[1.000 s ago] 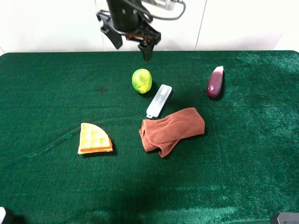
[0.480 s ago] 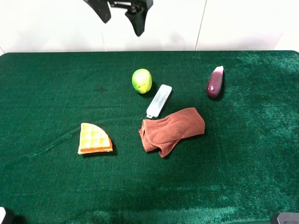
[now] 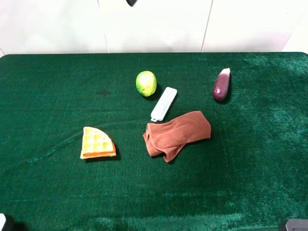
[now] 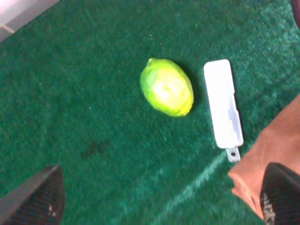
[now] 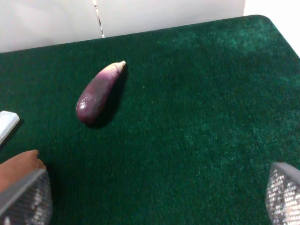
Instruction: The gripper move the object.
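Note:
The yellow-green fruit [image 3: 146, 83] lies on the green cloth toward the back middle, free of any gripper. It also shows in the left wrist view [image 4: 167, 87]. My left gripper [image 4: 157, 199] is open and empty, high above the fruit, with a fingertip [image 4: 35, 201] at each side of its view. In the exterior high view only a black tip [image 3: 131, 2] of it shows at the top edge. My right gripper [image 5: 154, 194] is open and empty over the right side of the cloth, away from the fruit.
A white flat case [image 3: 163, 103] lies just right of the fruit. A brown cloth [image 3: 177, 134] is bunched in front of it. A purple eggplant [image 3: 221, 85] lies at the back right and an orange waffle wedge [image 3: 97, 143] at the front left.
My left gripper has risen from just behind the fruit up and almost out of the exterior high view. The fruit and the other things have not moved.

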Controlling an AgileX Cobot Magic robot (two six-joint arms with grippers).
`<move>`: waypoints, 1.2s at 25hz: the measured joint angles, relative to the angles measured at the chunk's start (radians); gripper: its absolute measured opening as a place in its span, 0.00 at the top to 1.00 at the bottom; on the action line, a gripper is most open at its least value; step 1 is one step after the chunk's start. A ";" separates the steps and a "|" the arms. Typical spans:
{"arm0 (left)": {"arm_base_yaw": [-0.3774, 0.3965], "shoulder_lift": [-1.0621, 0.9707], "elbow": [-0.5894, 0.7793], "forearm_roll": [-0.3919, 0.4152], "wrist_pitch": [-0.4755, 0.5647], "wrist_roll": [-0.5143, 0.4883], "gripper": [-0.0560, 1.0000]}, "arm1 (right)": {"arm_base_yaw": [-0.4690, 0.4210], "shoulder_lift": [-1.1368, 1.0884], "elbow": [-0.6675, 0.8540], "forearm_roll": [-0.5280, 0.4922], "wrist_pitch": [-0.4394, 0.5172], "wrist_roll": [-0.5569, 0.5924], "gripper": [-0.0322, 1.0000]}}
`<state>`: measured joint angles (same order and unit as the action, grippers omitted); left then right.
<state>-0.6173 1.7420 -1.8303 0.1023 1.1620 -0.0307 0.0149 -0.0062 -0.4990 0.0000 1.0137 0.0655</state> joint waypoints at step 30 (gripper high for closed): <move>0.016 -1.075 0.828 0.022 0.002 -0.052 0.01 | 0.000 0.000 0.000 0.000 0.000 0.000 0.30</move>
<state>-0.6010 0.6665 -1.0025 0.1245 1.1638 -0.0824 0.0149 -0.0062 -0.4990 0.0000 1.0138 0.0655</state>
